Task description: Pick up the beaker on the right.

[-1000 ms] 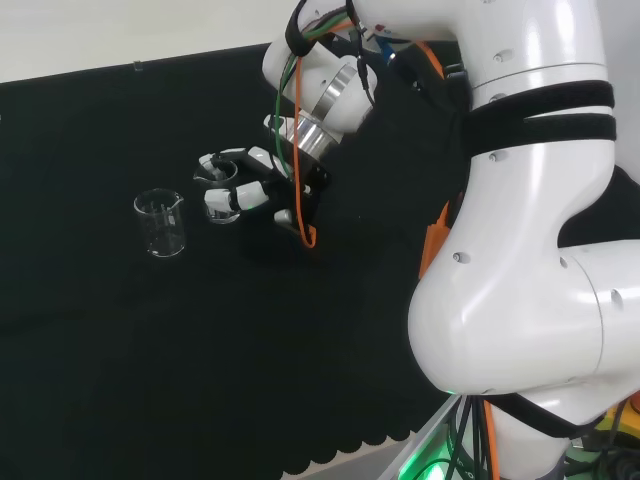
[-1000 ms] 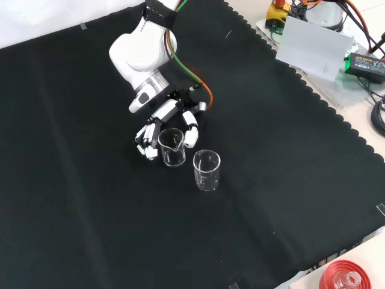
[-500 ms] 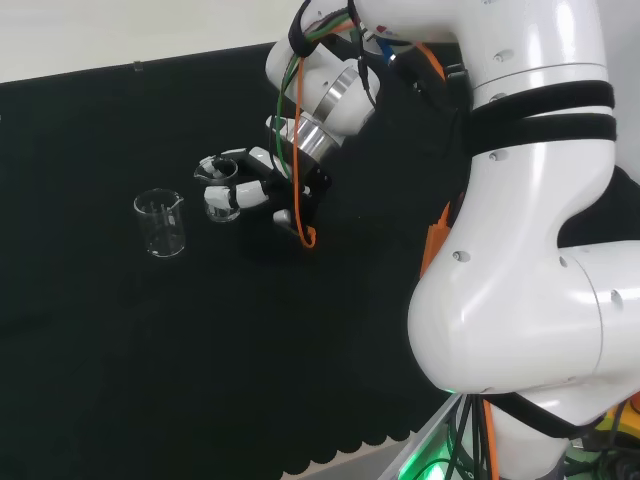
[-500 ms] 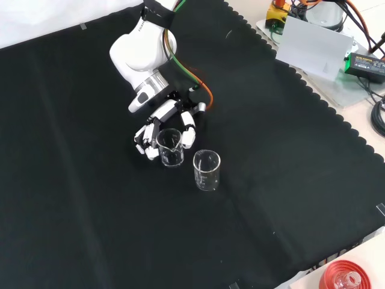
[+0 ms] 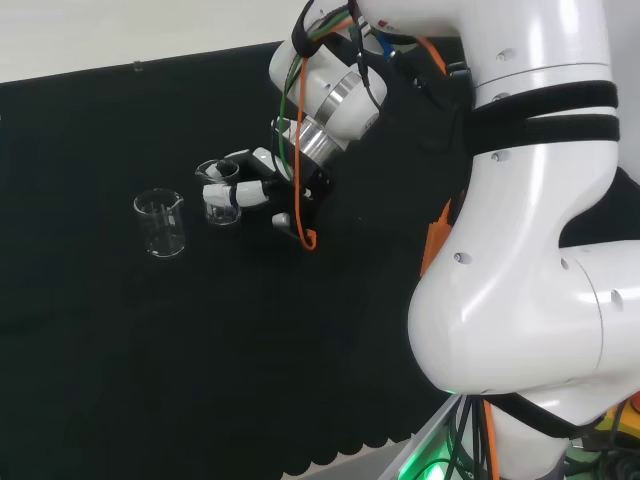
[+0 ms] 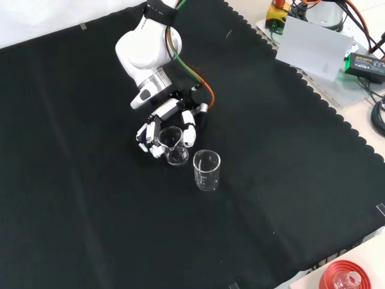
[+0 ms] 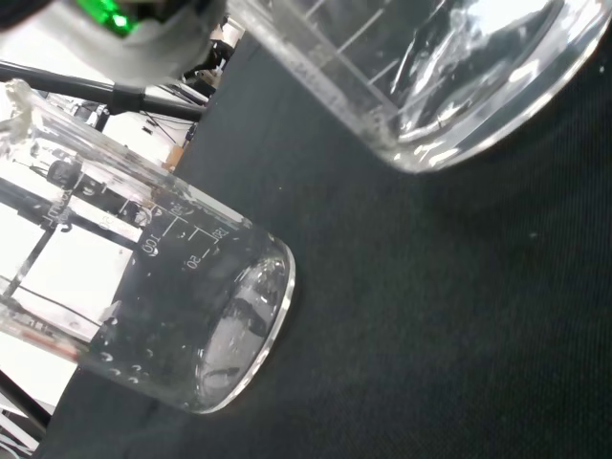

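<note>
So there are two clear beakers on the black bench [image 6: 289, 180]. Going left to right in the head view: the spare beaker [image 5: 161, 223] stands by itself, out past the fingertips and apart from them, then comes the held beaker [image 5: 220, 195], then the robot hand [image 5: 262, 190] itself with the white arm behind it. The robot hand has its fingers [image 6: 188, 133] curled round that beaker, so it's holding the one nearest the palm. In the front view the held beaker [image 6: 173, 144] looks tipped a bit and seems to be just clear of the cloth, though I can't say for sure.

On handling, my guess: it's small empty glass, so light, rigid, slick and breakable. The grip should stay on the straight wall below the rim, fingers one side and thumb opposite, and away from the spout. The tilt is what I'd watch, since smooth glass could slide or knock its neighbour
</note>
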